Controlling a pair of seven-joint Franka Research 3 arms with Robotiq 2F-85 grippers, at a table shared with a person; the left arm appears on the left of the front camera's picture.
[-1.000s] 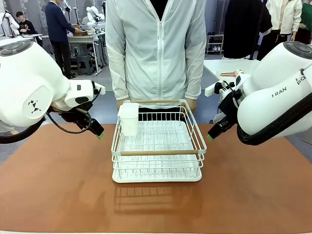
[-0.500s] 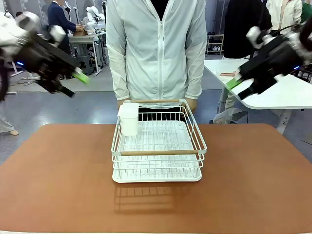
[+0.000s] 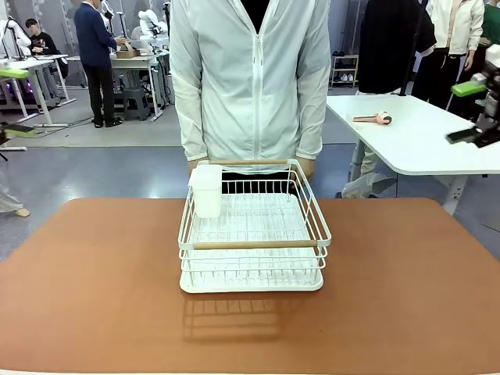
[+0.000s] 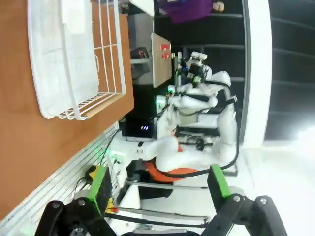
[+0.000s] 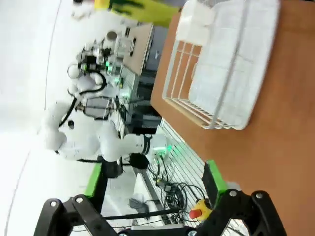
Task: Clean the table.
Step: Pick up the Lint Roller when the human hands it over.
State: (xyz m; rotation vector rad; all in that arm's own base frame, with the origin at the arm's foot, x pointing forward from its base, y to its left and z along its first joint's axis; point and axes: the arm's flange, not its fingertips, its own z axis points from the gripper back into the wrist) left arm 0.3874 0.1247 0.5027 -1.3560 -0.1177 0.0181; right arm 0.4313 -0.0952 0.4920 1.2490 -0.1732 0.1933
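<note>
- The table (image 3: 94, 297) stretches across the front view, its reddish-brown top bare in the foreground and its rounded corners at the far side.
- A white wire rack (image 3: 251, 283) stands at the table's middle, closer to the far edge. One wooden bar (image 3: 254, 244) crosses its near rim and a second wooden bar (image 3: 248, 162) its far rim.
- A white cup (image 3: 207, 191) sits upright inside the rack's far left corner, against the wires.
- The left gripper (image 3: 14, 101) hangs high at the picture's left edge, well above the tabletop and well apart from the rack. In its wrist view the green pads (image 4: 101, 183) are spread wide with nothing between them.
- The right gripper (image 3: 471, 113) hangs high at the opposite edge, equally far from the rack. Its wrist view shows its own pads (image 5: 212, 178) wide apart and holding nothing, with the table and rack beyond them.
- A person (image 3: 250, 78) in a white zipped jacket stands at the table's far edge, directly behind the rack. The person's hands (image 3: 306, 166) show just behind the rack's far corners, but contact with it cannot be made out.
- Beyond, to the right, a white-topped table (image 3: 422, 141) carries a small pinkish object (image 3: 373, 119).
- Far back on the left, a figure in a dark jacket (image 3: 98, 47) stands at a workbench.
</note>
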